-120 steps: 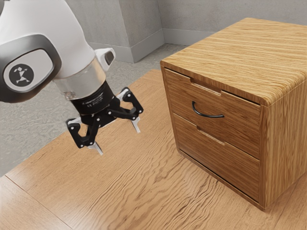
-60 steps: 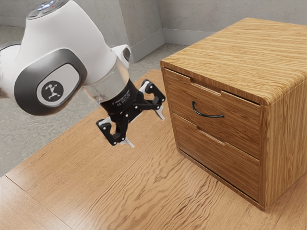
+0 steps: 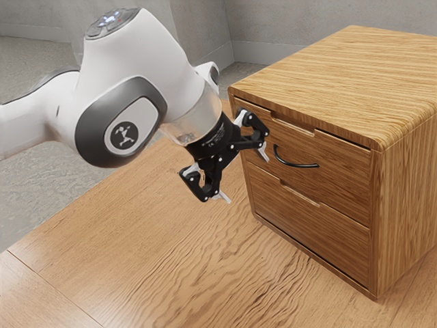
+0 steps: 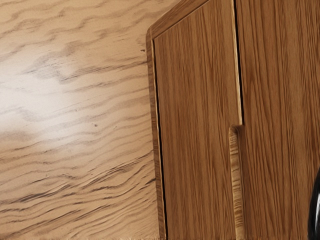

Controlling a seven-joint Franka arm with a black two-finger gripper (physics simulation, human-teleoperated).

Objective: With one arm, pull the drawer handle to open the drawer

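Underneath, grained wooden table (image 3: 171, 273), grey floor (image 3: 41, 184) beyond; gripper (image 3: 244, 178) wide open, empty, near drawer handle (image 3: 295, 163).

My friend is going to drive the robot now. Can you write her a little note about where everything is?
The tool is open and holds nothing. It is by the cabinet front, near the edge at the exterior view's left.
The handle is on the upper drawer, apart from the tool.
Done: nothing gripped yet, and the drawer looks shut.
Left: reach the handle, close on it, pull the drawer out.
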